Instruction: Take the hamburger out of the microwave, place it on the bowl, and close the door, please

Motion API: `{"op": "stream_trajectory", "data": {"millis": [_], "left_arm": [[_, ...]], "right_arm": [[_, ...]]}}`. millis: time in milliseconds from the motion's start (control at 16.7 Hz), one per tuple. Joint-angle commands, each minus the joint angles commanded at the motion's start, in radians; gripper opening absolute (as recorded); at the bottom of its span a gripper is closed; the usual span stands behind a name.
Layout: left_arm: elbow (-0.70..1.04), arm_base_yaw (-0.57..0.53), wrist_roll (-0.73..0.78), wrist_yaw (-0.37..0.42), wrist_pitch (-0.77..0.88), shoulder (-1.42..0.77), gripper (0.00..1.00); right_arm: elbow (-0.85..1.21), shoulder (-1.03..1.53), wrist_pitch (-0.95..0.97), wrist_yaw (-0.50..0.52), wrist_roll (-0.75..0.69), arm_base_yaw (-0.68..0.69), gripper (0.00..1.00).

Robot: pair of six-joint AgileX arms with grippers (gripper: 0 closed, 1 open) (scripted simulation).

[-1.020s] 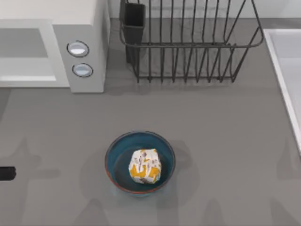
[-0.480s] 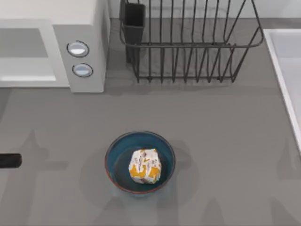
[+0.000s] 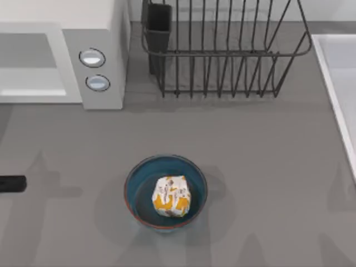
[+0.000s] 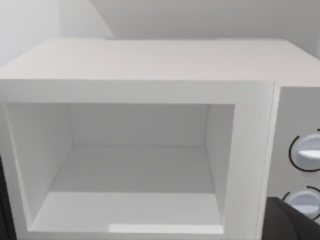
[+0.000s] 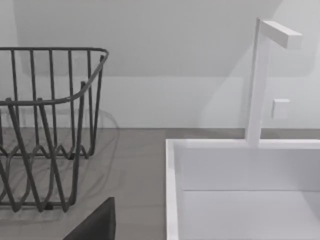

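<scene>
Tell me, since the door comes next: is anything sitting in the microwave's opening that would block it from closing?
Nothing visible does. The microwave cavity is bare in the left wrist view, and the hamburger already sits in the bowl.

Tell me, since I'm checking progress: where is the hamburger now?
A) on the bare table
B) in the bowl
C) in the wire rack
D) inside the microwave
B: the top view shows the hamburger sitting inside the bowl, and the left wrist view shows the microwave cavity empty.
</scene>
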State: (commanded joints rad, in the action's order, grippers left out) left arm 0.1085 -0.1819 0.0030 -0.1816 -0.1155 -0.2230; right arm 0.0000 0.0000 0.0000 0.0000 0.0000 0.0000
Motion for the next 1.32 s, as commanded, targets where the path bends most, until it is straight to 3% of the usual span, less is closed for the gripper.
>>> {"op": "stream_trajectory", "data": {"millis": [480, 900, 1140, 1320], "left_arm": [[0.041, 0.279, 0.003, 0.28, -0.141, -0.185, 0.0], [0.051, 0.307, 0.005, 0.308, -0.147, -0.203, 0.0], [0.12, 0.439, 0.006, 0.44, -0.144, -0.271, 0.0], [0.143, 0.476, 0.007, 0.478, -0.138, -0.289, 0.0]], "right_arm": [[0.0, 0.0, 0.0, 0.0, 0.0, 0.0, 1.0], [0.0, 0.0, 0.0, 0.0, 0.0, 0.0, 1.0], [0.0, 0.0, 0.0, 0.0, 0.0, 0.0, 1.0], [0.0, 0.0, 0.0, 0.0, 0.0, 0.0, 1.0]]}}
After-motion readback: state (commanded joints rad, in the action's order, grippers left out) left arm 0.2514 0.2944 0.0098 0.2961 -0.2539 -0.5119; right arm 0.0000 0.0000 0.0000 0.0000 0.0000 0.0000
